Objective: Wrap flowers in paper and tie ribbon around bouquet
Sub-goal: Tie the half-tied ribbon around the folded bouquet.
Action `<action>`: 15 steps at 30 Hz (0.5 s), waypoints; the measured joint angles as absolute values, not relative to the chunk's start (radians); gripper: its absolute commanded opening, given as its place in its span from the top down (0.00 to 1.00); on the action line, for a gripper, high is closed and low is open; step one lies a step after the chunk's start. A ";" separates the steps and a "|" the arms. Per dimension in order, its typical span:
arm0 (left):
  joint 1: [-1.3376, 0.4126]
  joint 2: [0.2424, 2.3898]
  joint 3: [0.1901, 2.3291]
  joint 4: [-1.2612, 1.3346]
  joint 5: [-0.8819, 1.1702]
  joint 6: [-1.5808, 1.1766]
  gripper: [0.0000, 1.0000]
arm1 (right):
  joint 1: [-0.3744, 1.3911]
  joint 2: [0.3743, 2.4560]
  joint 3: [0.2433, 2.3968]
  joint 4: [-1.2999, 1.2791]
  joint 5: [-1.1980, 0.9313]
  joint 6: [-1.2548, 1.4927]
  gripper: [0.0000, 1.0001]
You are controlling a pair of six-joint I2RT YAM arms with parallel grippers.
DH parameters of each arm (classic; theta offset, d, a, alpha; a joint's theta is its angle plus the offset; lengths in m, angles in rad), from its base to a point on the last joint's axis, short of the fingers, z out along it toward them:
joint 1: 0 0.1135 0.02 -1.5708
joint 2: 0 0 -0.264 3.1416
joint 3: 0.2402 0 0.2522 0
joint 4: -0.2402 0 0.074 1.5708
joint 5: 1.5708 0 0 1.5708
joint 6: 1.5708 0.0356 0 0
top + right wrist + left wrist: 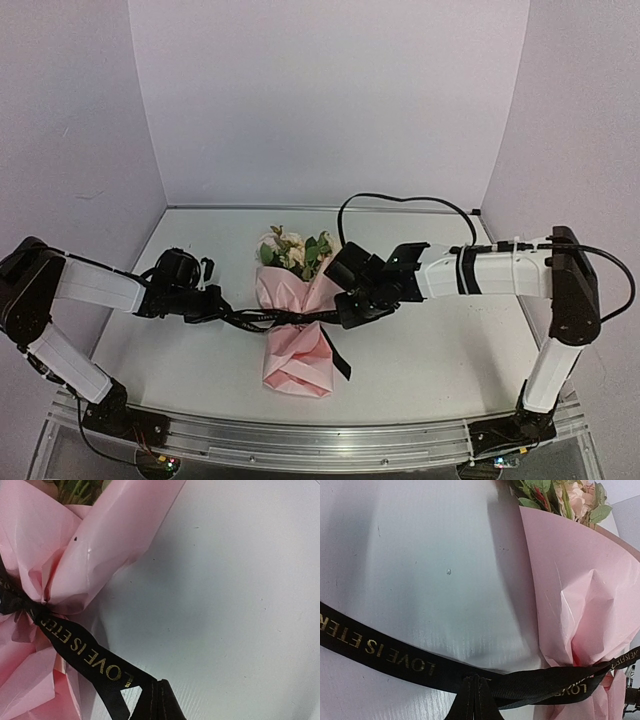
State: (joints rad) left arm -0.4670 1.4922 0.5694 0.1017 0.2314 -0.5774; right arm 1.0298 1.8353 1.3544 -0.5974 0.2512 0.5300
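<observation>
The bouquet (pixel 297 335) lies in the middle of the table, its flowers (pixel 295 250) pointing to the back and the pink paper (pixel 300 365) folded into a cone. The black ribbon (pixel 262 319) with gold lettering crosses the cone's pinched waist. My left gripper (pixel 222 312) is left of the bouquet, shut on the ribbon (pixel 380 650); its tips (pixel 474 679) pinch the strand beside the paper (pixel 580 580). On the right side my right gripper (pixel 347 312) is shut on the other ribbon (pixel 85 652) strand, tips (pixel 161 682) close to the paper (pixel 100 530). A ribbon tail (pixel 340 362) lies on the table to the right of the paper's lower part.
A black cable (pixel 400 198) loops over the table behind the right arm. White walls close in the back and both sides. The metal rail (pixel 320 440) with the arm bases runs along the near edge.
</observation>
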 measured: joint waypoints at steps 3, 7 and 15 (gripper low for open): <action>-0.461 1.493 0.569 0.102 0.231 -0.578 1.00 | 1.029 1.812 1.325 -0.592 0.273 0.566 1.00; -0.456 1.493 0.569 0.102 0.232 -0.578 1.00 | 1.027 1.785 1.295 -0.582 0.310 0.632 1.00; -0.446 1.494 0.569 0.102 0.233 -0.578 1.00 | 1.026 1.758 1.212 -0.525 0.330 0.739 0.78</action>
